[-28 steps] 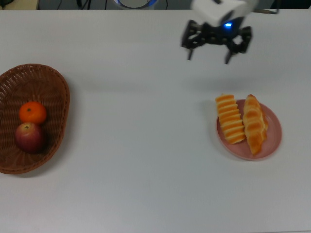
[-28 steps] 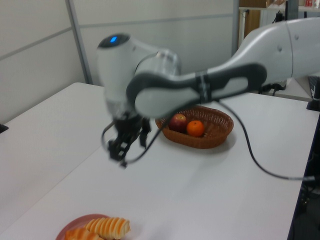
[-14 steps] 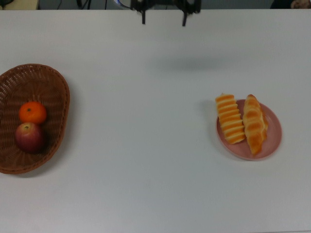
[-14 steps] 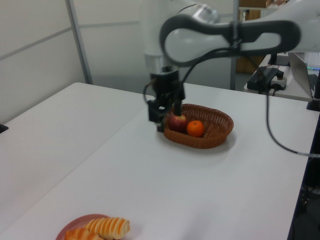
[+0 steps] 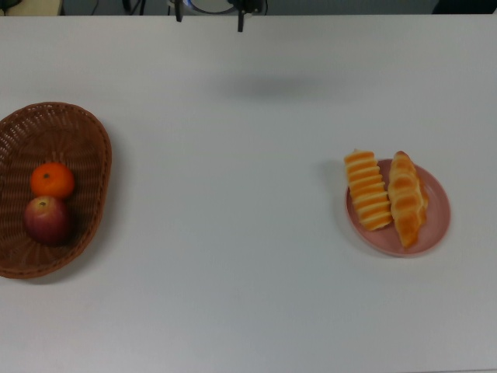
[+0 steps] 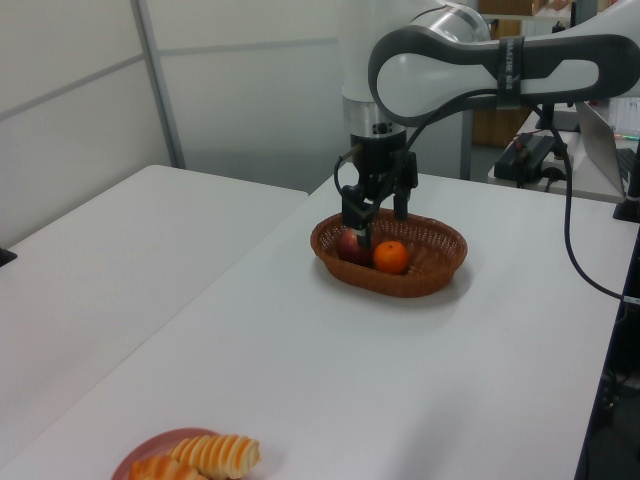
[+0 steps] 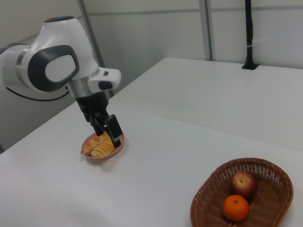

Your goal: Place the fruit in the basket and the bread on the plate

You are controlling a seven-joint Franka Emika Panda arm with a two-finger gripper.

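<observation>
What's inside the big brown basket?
Inside the basket sit an orange mandarin and a dark red apple, side by side and touching. The wicker right under the two fruits is covered, so anything beneath them cannot be seen.

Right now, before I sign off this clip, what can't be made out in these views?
- Gripper: top view's upper edge cuts it off; only finger tips show.
- Plate: left view's bottom edge crops it and the bread.
- Apple: gripper overlaps it in left view.
- Bread: gripper hides part in right view.
</observation>
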